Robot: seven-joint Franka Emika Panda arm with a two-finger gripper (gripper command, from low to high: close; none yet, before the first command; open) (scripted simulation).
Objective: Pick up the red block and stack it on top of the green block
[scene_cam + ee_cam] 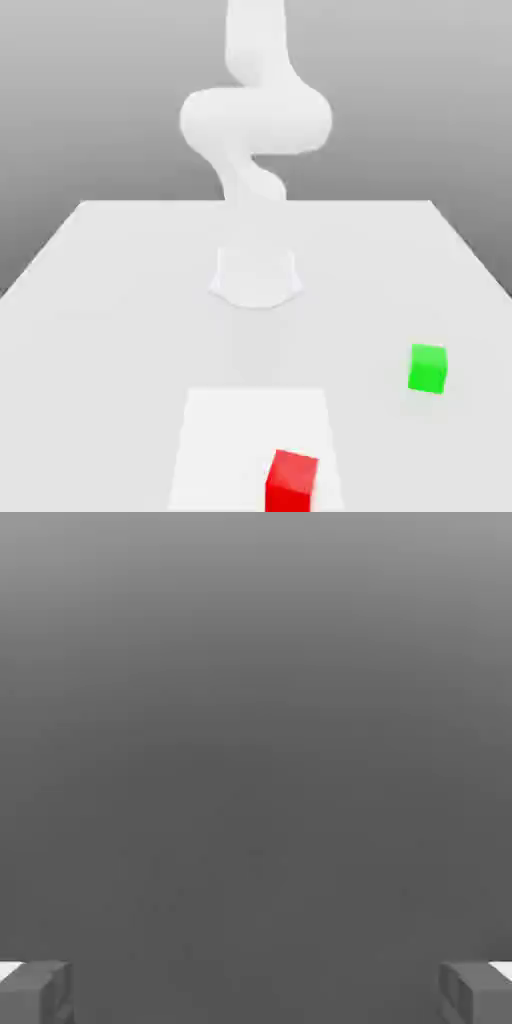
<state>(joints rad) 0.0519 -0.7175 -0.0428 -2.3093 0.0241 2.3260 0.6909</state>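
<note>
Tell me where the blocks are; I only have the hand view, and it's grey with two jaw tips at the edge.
Observer: The red block sits on the table at the near edge of the exterior view, a little right of centre.
Operator: And the green one?
Observer: The green block is farther back and toward the exterior view's right, apart from the red one.
Operator: Is anything stacked yet?
Observer: No, both blocks rest on the table, each on its own.
Operator: Is the gripper holding anything?
Observer: No. The gripper is open with nothing between its jaws, and the arm rises at the far side of the table, well behind both blocks.
</note>
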